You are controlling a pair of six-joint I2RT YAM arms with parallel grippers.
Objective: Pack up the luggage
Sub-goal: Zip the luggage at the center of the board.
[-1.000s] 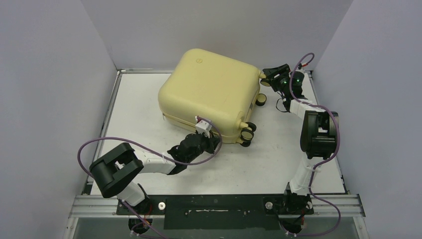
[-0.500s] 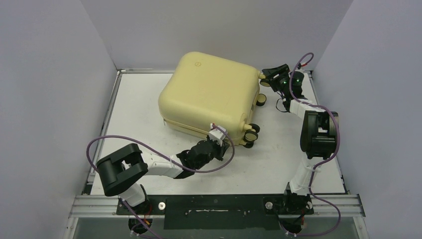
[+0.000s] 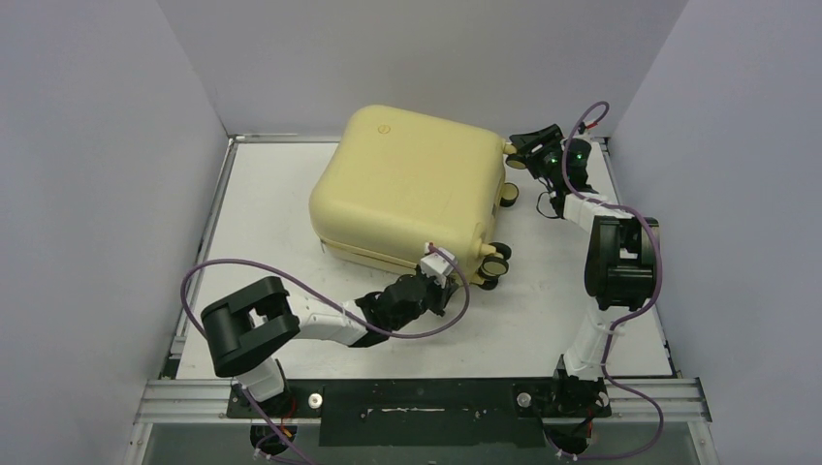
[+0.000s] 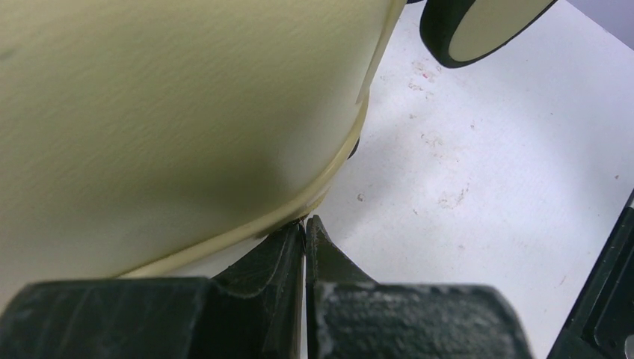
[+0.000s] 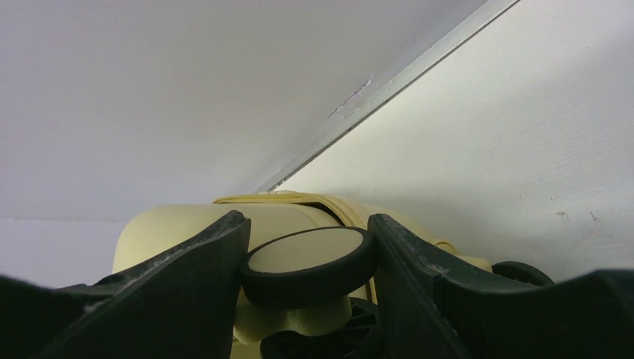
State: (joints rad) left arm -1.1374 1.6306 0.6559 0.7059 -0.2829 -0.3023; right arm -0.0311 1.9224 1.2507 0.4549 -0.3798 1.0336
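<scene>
While left gripper, fingers pressed together, noses the near seam of the closed pale yellow hard-shell suitcase lying on the white table, right gripper pinches its far black-and-cream wheel. Shell looks stiff, slick and bulky but light, so grip wheels or seam lip, not panels.

The suitcase filled the middle and back of the tabletop, close to the rear wall. Bare tabletop lay open to its left and along the near edge, broken only by the left arm. On the right, the right arm crowded the strip beside the wheels.
</scene>
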